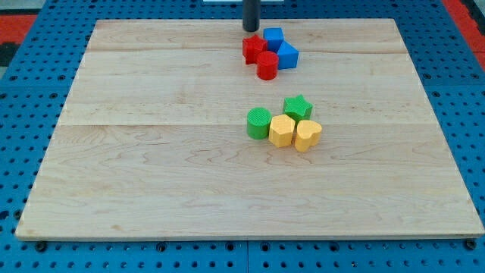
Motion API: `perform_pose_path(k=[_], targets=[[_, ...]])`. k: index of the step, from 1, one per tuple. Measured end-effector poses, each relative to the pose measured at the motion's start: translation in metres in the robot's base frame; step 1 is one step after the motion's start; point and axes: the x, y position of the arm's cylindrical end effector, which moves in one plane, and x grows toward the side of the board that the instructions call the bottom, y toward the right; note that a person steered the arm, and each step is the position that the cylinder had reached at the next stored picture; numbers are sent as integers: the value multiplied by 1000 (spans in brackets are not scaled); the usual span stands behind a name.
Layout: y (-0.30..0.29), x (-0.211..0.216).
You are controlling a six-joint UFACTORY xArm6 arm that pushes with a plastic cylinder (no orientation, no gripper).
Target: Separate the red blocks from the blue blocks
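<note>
- Wooden board [151, 152] fills most of frame, lying on blue pegboard surface [23, 250].
- Dark rod enters from top centre; my tip [251, 29] sits at top edge of board, just above and beside red cluster, contact unclear.
- No jaws or fingers on rod, so nothing held; tip bare.
- Red star-like block [253, 48] just below tip, upper centre-right of frame.
- Red cylinder [267, 66] directly below it, touching.
- Blue cube [273, 38] right of tip, touching red star-like block.
- Second blue block [288, 55] just lower right, shape hard to tell, touching red cylinder.
- All four packed as one tight clump, reds on left, blues on right.
- Separate clump mid-frame, well apart: green cylinder [259, 123], green star [298, 107], yellow hexagon-like block [282, 131], yellow heart-like block [307, 135].
</note>
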Motion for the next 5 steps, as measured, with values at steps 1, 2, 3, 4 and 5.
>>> perform_pose_path(k=[1,2,3,4,5], targets=[[60,36],[78,41],[33,75],[28,120],[90,134]])
